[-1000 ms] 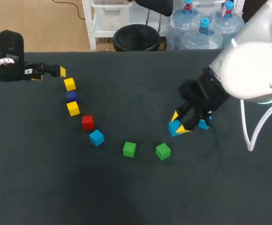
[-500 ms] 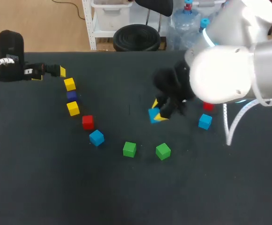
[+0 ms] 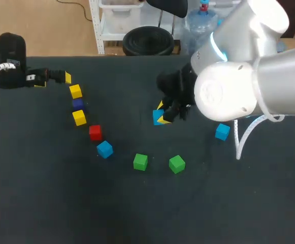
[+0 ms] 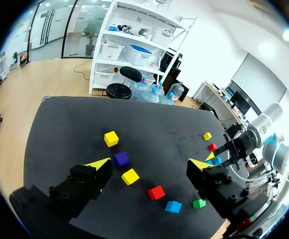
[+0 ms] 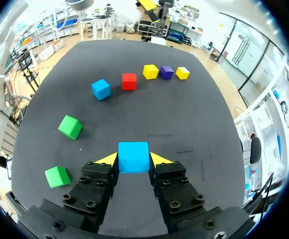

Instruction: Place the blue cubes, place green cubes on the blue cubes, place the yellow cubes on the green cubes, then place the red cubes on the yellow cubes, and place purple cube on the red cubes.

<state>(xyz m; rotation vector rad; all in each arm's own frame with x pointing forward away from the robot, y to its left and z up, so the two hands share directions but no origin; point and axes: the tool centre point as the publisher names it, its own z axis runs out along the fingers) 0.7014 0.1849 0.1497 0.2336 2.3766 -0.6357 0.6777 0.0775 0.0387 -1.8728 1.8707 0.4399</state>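
Note:
My right gripper point(image 3: 161, 116) is shut on a blue cube point(image 3: 157, 116) over the middle of the table; in the right wrist view this blue cube point(image 5: 133, 157) sits between the yellow tips of the right gripper point(image 5: 133, 160). Ahead of it lie a blue cube point(image 5: 101, 89), a red cube point(image 5: 129, 81), a yellow cube point(image 5: 150, 71), a purple cube point(image 5: 166, 72) and another yellow cube point(image 5: 182, 73). Two green cubes point(image 3: 140, 162) point(image 3: 176, 164) lie nearer the front. My left gripper point(image 3: 61, 77) stands open and empty at the far left, beside the yellow cube point(image 3: 75, 91).
A further blue cube point(image 3: 222, 131) lies at the right, partly under my right arm. In the left wrist view a small yellow cube point(image 4: 207, 135) and a red cube point(image 4: 212, 147) lie beyond the right gripper. The dark table point(image 3: 137, 213) is bare along the front.
My right arm has carried the blue cube leftward and farther back, from beside the right-hand blue cube to the table's middle. The left arm has not moved.

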